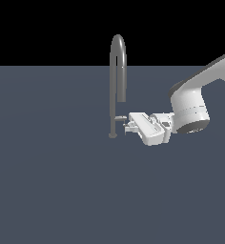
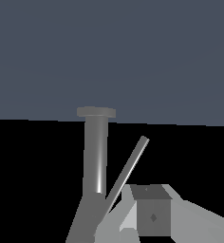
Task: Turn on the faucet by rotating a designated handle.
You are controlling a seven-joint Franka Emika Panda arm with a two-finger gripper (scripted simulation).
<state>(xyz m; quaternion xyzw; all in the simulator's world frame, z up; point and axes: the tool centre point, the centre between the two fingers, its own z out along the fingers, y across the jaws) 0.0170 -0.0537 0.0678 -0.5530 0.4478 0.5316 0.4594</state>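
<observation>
Dark blue-grey flat ground [image 1: 52, 190] carries everything. Nearest, the white robot gripper [image 1: 127, 125] lies sideways; whether it grips cannot be told. Its fingertips are close to the short flat light-grey handle [image 1: 119, 117] on the tall slim grey metallic gooseneck faucet [image 1: 114, 86].

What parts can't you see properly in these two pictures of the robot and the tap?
- Exterior view: whether the gripper touches the handle; both are too small there.
- Exterior view: the rest of the arm, cut off by the right edge.
- Wrist view: the faucet arch, cut off by the picture's edge.
- Wrist view: the gripper fingers, partly cut off, so the gap is unclear.
</observation>
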